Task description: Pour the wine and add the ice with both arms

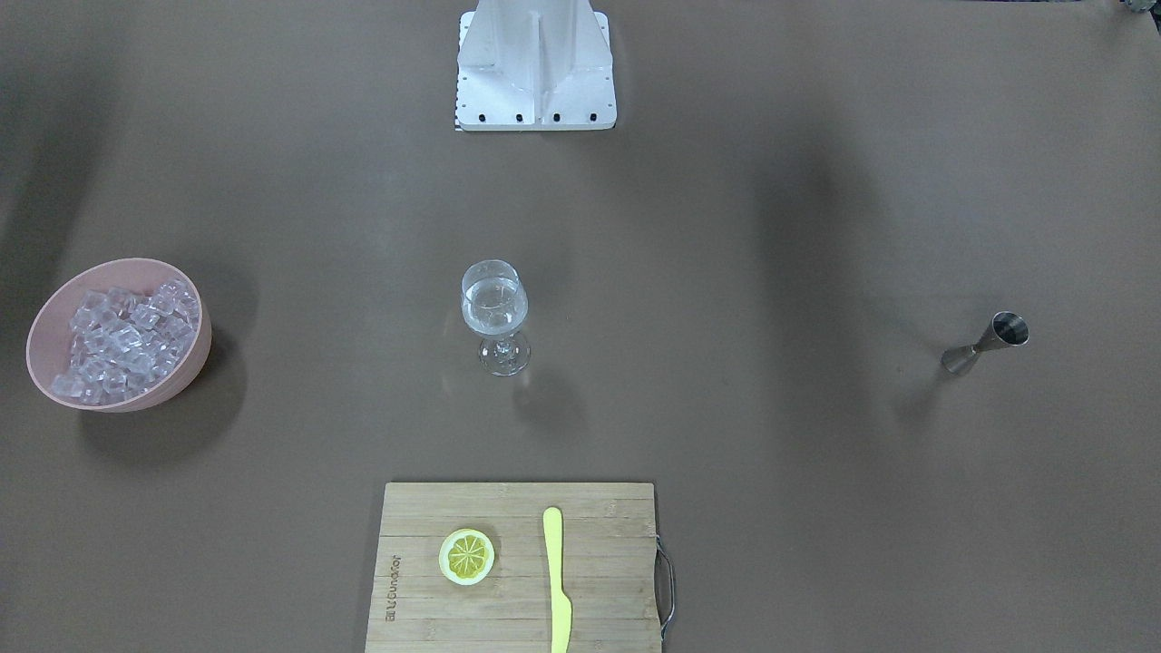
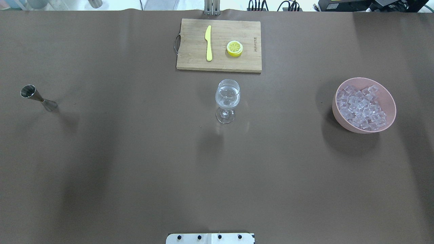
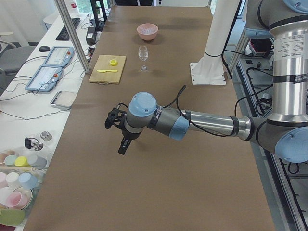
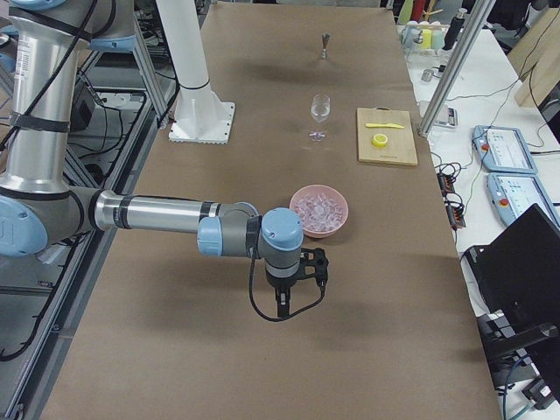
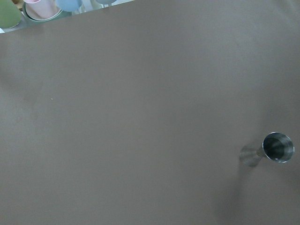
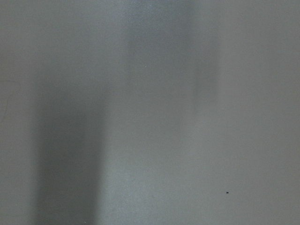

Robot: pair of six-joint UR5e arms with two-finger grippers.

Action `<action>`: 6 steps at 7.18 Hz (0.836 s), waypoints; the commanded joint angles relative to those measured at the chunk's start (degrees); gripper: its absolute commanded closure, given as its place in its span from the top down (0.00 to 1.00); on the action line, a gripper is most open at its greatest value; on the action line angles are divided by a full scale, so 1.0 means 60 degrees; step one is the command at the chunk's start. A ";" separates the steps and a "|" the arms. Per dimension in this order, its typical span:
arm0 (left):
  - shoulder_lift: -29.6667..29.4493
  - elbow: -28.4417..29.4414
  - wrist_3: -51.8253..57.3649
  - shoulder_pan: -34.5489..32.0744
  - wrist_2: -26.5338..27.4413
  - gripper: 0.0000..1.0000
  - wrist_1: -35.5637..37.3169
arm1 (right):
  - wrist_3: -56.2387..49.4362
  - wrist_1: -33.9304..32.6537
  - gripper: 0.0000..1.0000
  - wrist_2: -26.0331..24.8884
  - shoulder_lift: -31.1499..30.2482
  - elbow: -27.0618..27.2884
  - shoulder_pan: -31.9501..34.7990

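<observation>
At the near edge of the brown worktop (image 2: 135, 152) we see the white metal base block (image 1: 535, 82). The silver-grey tubular left arm (image 3: 211, 126) stretches toward the worktop's left edge, its black two-finger left hand (image 3: 119, 131) hanging above the surface. The matching right arm (image 4: 157, 213) reaches toward the right edge, its black right hand (image 4: 296, 284) hovering beside a round pink bowl (image 2: 341, 119). We cannot tell whether either hand is wide or narrow. The ice (image 2: 361, 108), small clear cubes, lies heaped in that bowl. Mid-worktop stands a clear stemmed glass (image 2: 227, 98) with clear contents. Near the left edge stands a steel hourglass-shaped jigger (image 2: 38, 98). At the far edge lies a bamboo cutting board (image 2: 193, 54) carrying a yellow plastic knife (image 2: 208, 42) and a yellow lemon slice (image 2: 234, 48), set apart.
</observation>
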 commanded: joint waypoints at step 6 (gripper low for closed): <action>0.0437 -0.0332 -0.7319 0.2749 0.1495 0.99 -0.5489 | 0.0003 0.0335 1.00 -0.0002 -0.0059 0.0021 0.0000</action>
